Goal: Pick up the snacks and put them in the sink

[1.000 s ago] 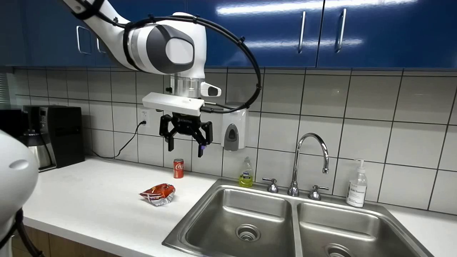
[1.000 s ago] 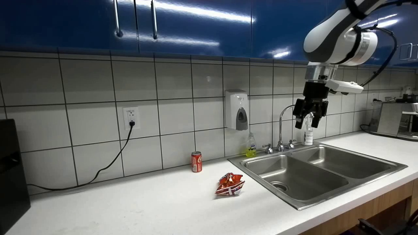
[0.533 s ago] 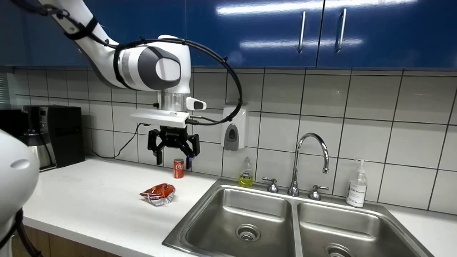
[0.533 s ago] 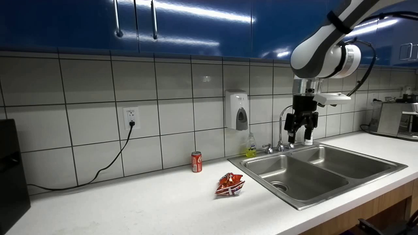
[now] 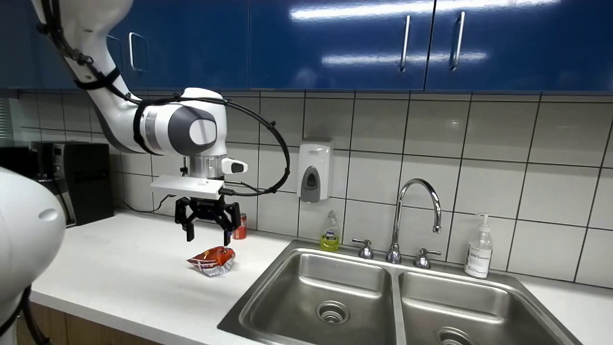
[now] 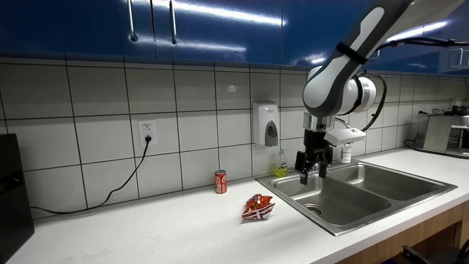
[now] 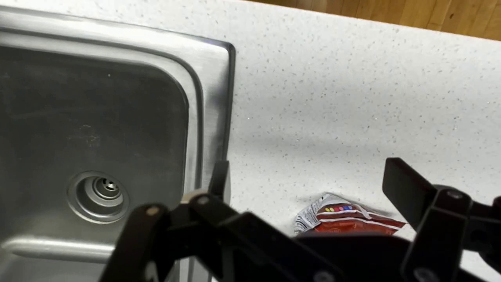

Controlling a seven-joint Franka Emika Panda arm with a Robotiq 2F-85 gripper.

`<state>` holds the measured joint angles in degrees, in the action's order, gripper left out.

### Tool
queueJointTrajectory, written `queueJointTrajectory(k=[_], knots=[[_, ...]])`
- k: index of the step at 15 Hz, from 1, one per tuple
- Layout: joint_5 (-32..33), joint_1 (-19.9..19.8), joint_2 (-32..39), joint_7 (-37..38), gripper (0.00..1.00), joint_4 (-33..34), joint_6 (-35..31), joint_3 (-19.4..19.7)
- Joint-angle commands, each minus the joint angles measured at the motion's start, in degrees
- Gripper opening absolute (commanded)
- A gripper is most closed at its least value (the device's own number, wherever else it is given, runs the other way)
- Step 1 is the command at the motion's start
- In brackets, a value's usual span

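Observation:
The snacks, a crinkly red packet with white and silver markings, lie on the white counter (image 5: 129, 268); the packet shows in both exterior views (image 5: 212, 261) (image 6: 258, 208). In the wrist view the packet (image 7: 348, 218) shows between the open fingers, its lower part hidden by the gripper body. My gripper (image 5: 209, 238) is open and empty, pointing down, above the counter and apart from the packet. In an exterior view the gripper (image 6: 313, 178) appears right of the packet and higher, in front of the sink (image 6: 355, 205). The steel double-basin sink has a chrome gooseneck faucet (image 5: 398, 215).
A red can (image 6: 220, 182) stands near the tiled wall behind the packet. A green-yellow soap bottle (image 5: 330, 234) and a pump bottle (image 5: 479, 254) stand at the sink's back rim. A soap dispenser (image 5: 315, 170) hangs on the wall. A black machine (image 5: 86, 184) stands on the counter.
My gripper has moved down and to the left in both exterior views, closer to the packet, staying open. It now partly covers the can in an exterior view. The packet has not moved.

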<state>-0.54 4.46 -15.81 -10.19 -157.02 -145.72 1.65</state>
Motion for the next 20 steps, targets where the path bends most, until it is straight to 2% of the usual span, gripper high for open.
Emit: queueJointTrajectory(k=[1, 10, 20], knots=[[-0.75, 0.87, 6.49, 4.33, 1.0, 3.45, -3.95, -2.75], [2.08, 2.06, 20.07, 14.53, 1.0, 14.69, -5.25, -6.98], [7.9, 7.36, 34.03, 26.55, 1.0, 29.1, -3.41, -5.22]])
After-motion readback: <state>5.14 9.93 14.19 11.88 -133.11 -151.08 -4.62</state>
